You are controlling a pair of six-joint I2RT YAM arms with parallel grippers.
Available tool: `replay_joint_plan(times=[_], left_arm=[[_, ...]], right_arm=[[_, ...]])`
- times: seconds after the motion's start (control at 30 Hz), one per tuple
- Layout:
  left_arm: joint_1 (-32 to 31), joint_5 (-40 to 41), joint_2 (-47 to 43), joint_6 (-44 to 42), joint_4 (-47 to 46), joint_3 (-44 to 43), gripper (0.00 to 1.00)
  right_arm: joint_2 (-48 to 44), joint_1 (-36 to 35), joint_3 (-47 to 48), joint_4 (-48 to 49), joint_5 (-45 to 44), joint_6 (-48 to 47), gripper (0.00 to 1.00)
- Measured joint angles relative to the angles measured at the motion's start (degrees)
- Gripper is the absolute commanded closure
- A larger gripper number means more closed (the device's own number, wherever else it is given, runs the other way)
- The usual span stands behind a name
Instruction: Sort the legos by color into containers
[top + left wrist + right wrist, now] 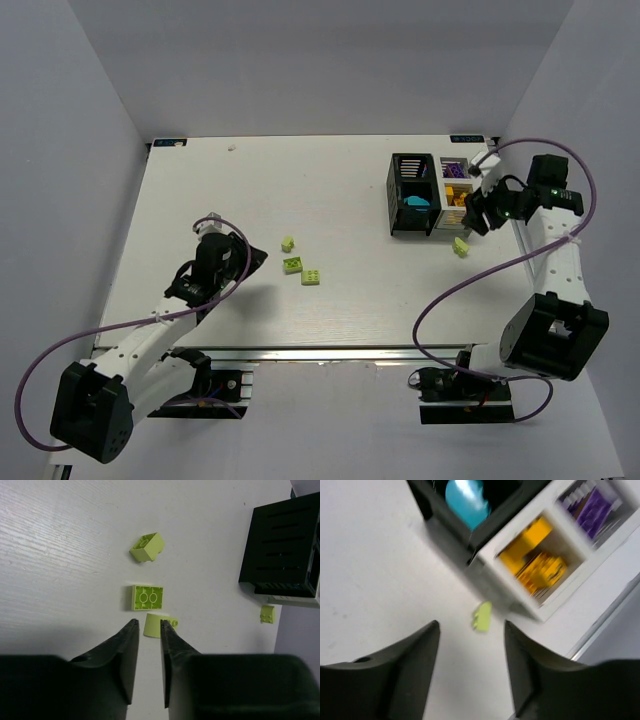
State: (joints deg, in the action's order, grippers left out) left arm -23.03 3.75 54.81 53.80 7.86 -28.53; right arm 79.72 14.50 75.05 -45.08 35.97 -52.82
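Four lime legos (293,264) well inside table (200,200) edges.

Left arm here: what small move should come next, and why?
Probably widen the left tool and ease it forward over the rounded lime brick. Its jaws stand only narrowly apart with nothing between them. That gap looks narrower than the brick, which lies on the table just ahead of the tool in the left wrist view.
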Motion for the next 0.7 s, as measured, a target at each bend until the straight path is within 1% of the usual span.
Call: replay_joint_plan(times=[0.07,0.13,0.17,0.2,0.27,0.3,0.33,0.47,0.5,0.7], left_arm=[[0.0,-0.1,0.1,-0.2,-0.2,0.0,0.56],[0.1,-0.3,0.4,-0.4,-0.5,0.0,0.54],[0.2,-0.4,0.6,-0.4,-0.7,0.0,0.54],[0.3,-0.5,1.0,-0.5,-0.8,0.0,0.53],[0.4,-1.0,1.7,-0.8,-1.0,0.0,0.52],[0.4,-1.2,2.0,-0.9,-1.0,0.0,0.52],[0.4,-1.3,2.2,-0.9,-1.0,0.0,0.52],[0.6,-1.4,2.3,-1.3,-1.0,0.0,0.52],[0.6,-1.4,2.3,-1.3,-1.0,0.0,0.52],[0.7,-1.3,1.0,-1.2,-0.9,0.0,0.51]], right_arm=[[-0.4,0.1,-2.9,-1.9,-2.8,-0.2,0.34],[-0.4,0.1,-6.1,-2.4,-5.7,0.7,0.32],[-0.1,0.1,-7.3,-2.4,-6.9,1.9,0.29],[0.2,0.0,-8.1,-2.3,-8.0,3.3,0.25],[1.4,0.0,-9.3,-0.9,-10.3,7.8,0.25],[2.1,0.0,-9.6,0.3,-11.4,10.2,0.21],[2.8,0.0,-10.0,2.0,-12.1,12.4,0.20],[5.1,-0.1,-12.7,9.8,-15.1,22.1,0.20],[5.8,-0.4,-13.2,11.2,-15.7,24.0,0.22],[10.7,-1.8,-14.0,16.6,-18.7,30.2,0.30]])
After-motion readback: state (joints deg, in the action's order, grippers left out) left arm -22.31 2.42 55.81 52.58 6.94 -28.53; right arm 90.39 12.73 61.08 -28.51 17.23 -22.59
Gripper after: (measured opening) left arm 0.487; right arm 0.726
